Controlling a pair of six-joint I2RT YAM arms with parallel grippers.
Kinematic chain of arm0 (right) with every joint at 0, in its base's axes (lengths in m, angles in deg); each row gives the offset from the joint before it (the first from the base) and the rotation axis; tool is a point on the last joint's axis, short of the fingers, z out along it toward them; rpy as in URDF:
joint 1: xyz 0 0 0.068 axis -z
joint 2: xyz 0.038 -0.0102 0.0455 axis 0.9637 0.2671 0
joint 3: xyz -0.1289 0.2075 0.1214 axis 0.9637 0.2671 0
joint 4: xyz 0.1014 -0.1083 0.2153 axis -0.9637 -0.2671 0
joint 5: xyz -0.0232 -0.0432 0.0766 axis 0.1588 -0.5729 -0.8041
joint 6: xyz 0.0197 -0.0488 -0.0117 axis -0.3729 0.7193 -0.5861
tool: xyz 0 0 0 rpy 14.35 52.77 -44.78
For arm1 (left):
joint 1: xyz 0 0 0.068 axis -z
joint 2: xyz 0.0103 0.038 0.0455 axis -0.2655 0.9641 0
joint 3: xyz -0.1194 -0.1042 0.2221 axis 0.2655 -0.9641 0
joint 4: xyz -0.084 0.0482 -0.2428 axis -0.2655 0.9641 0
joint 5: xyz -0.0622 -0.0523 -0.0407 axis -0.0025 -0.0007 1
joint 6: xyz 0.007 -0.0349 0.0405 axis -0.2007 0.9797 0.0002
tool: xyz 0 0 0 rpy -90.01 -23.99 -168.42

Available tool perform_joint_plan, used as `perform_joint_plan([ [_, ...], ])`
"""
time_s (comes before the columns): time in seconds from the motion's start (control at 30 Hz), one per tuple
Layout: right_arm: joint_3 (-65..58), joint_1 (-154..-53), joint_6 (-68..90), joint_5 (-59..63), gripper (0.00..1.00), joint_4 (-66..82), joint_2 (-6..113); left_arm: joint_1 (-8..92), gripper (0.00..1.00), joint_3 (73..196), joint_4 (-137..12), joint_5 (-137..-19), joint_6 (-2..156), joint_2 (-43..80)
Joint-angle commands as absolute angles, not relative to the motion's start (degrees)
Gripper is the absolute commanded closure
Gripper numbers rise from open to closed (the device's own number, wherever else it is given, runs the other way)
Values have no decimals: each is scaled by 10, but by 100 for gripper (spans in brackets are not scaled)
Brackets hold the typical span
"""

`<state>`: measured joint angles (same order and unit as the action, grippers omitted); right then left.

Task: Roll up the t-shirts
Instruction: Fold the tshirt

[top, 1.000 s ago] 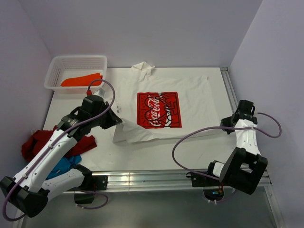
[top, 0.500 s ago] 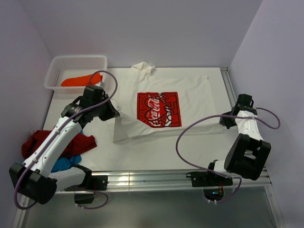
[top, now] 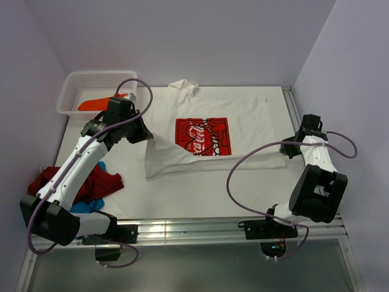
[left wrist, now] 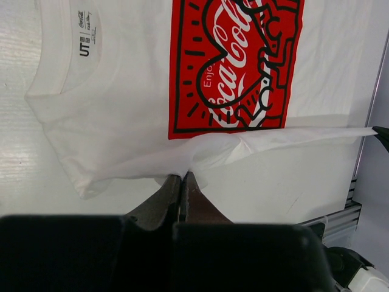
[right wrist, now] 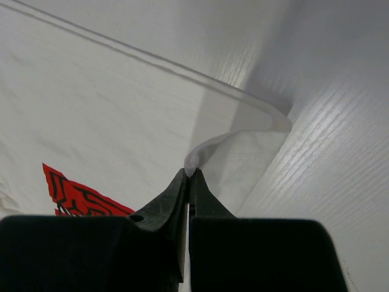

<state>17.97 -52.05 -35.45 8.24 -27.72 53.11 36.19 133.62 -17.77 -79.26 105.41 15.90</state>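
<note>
While both arms hold cloth, step: near part of the white cotton tee with the red square Coca-Cola print [top: 249,115] looks to be getting folded up over its body, likely a prep fold before rolling.
Left gripper [left wrist: 182,178]: jaws pressed together, pinching a thin edge of the white tee at its left side.
Right gripper [right wrist: 189,173]: jaws pressed together on a small bunched tip of the same tee at its right side.
Why held so: one pinch at each end pulls the cloth edge into a straight, taut line between the arms, so the fold should land even, not wrinkled.
Tee position: spread flat mid-table [top: 200,194], print facing up, collar on the left side; the lifted layer reaches the near edge of the print in the left wrist view.
Hedge: can't tell whether the pinched edge is the hem itself or a fold line, since the cloth is white on white.
Other tees: plain orange tee [top: 100,102] lies in the white perforated plastic basket [top: 67,91] at far left; dark red tee [top: 103,182] and blue tee [top: 85,208] are heaped at the near left, apart from the work area.
Progress: early; no roll started on this tee.
Risk: uneven pull could skew the fold.
</note>
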Motion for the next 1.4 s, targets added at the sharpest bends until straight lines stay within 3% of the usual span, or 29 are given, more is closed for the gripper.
perform_joint_plan([
  [0.0, 153, -525, -364, 89, 100, -262, 544, 357, 100, 1379, -193, -788, 1023, 174],
  [1.37, 39, -559, -406, 109, 100, -251, 694, 325, 100, 1611, -145, -794, 972, 413],
])
